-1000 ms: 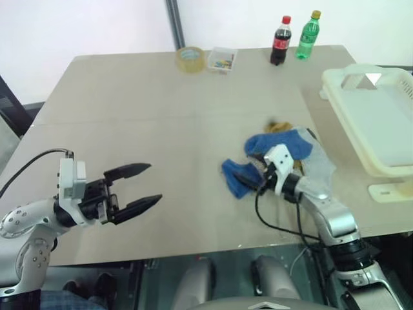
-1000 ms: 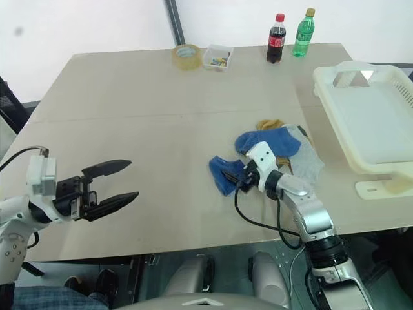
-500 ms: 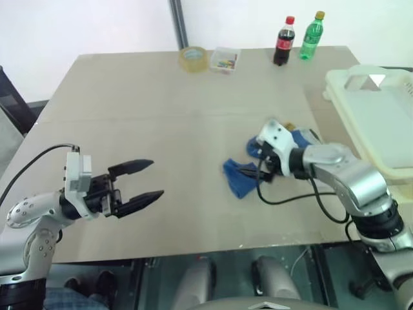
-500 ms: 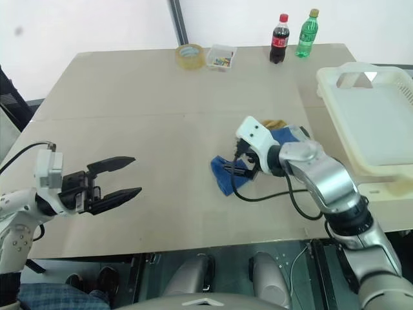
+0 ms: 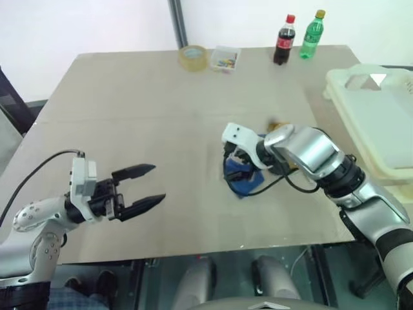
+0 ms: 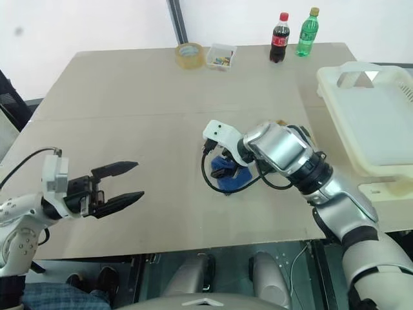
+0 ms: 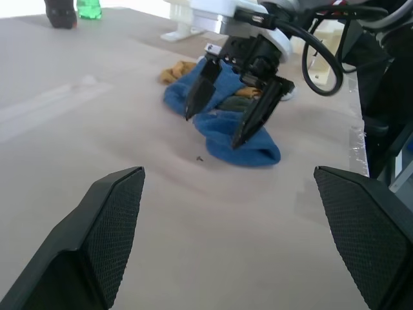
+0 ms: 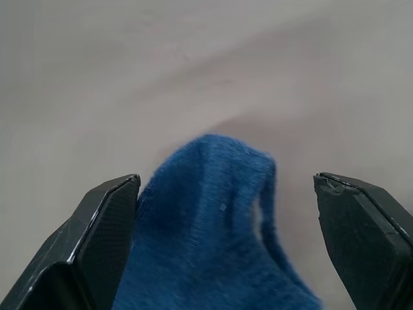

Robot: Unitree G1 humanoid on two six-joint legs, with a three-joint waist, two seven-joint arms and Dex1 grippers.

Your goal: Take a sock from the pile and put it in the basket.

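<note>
While the right gripper (image 7: 231, 110) points down over the sock (image 7: 239, 139), its fingers spread and straddling the blue fabric without pinching it | sock lies on the table (image 5: 161, 97) at the pile (image 7: 193, 77) edge | left gripper (image 5: 143, 187) hangs wide apart, well clear | basket (image 5: 381, 123) at the table's right.

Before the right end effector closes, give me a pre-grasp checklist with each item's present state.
1. Right end effector open: ok, fingers spread.
2. Aimed at the blue sock: ok, fingers point down over it and it lies between them in the right wrist view.
3. Fingertips touching the fabric: cannot tell.
4. Only one sock between the fingers: ok, though the pile lies just behind.
5. Basket free to receive: ok, nothing seen inside.
6. Left end effector out of the way: ok, open, well apart from the sock.
</note>
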